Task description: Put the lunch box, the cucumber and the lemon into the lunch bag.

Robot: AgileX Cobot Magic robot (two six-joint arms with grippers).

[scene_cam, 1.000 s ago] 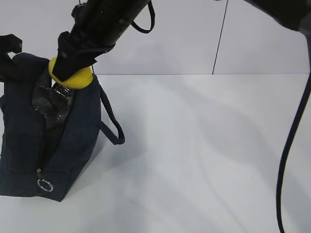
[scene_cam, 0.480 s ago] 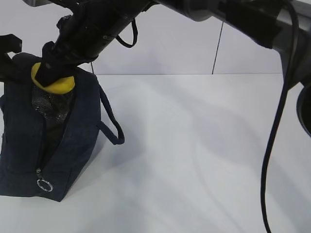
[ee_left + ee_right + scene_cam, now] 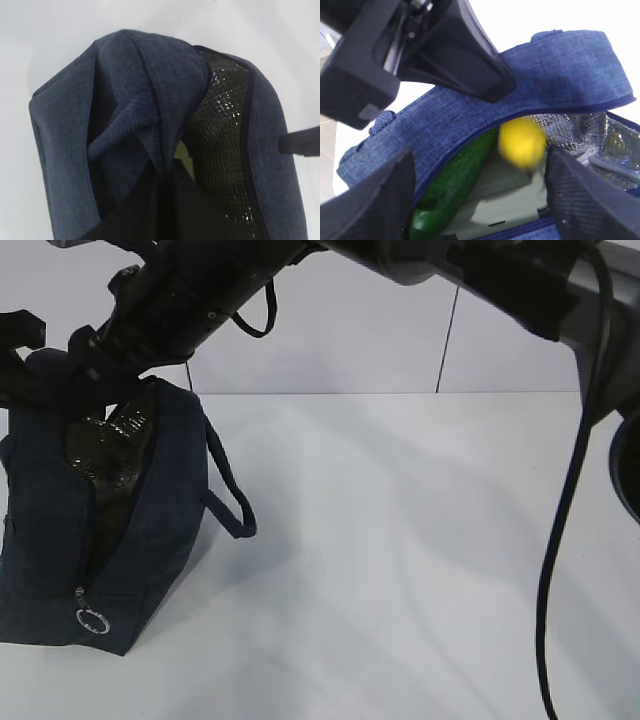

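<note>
we see the dark navy lunch bag [image 3: 110, 530] standing on a white table [image 3: 420, 560], its zipper undone and its mouth gaping. the right gripper [image 3: 480, 175] hangs just above the bag's mouth with its jaws spread wide and nothing between them. just below it the yellow lemon [image 3: 521, 141] appears blurred inside the bag's mouth, apparently dropping free. deeper inside the bag the dark green cucumber [image 3: 452, 187] leans against the near wall, beside the pale sage lid of the lunch box [image 3: 502, 200]. the left gripper [image 3: 15, 365] is at the bag's far edge; its jaws are clenched, apparently pinching the bag's fabric to hold the mouth apart. we judge the lemon firm, light and prone to roll, best held across its middle. the bag is soft and floppy, so its rim needs holding to stay wide.
</note>
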